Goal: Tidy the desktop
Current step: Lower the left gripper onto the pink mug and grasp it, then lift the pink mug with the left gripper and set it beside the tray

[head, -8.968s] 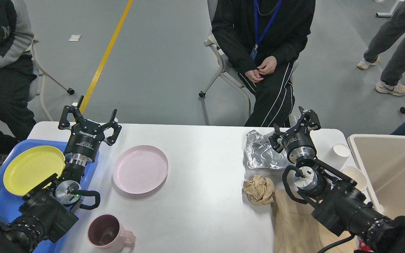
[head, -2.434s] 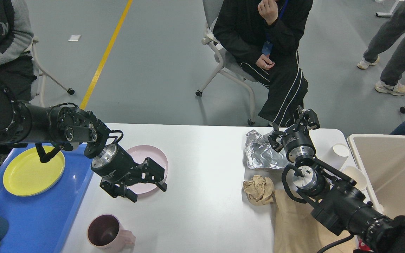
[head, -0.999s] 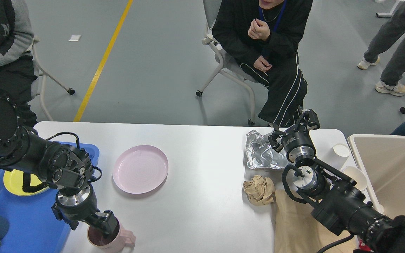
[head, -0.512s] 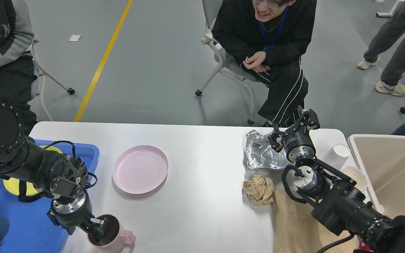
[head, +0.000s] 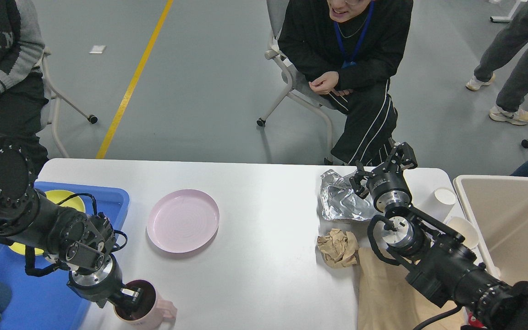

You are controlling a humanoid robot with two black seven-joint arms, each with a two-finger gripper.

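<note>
White surface (head: 264, 275) fills mid-frame; left gripper (head: 129, 298), lower left, has fingers at the pink mug (head: 147, 307) rim, closure untellable. Right gripper (head: 385, 167) spread. Mug could tip.

On the desktop (head: 264, 284) you had a plate (head: 183, 220) left of centre, with a mug (head: 145, 310) nearer you at the front edge. A tray (head: 39, 298) sat at the far left, a foil sheet (head: 339, 201) right, a paper ball (head: 338, 248) before it, and a bin (head: 516, 220) beyond.
</note>
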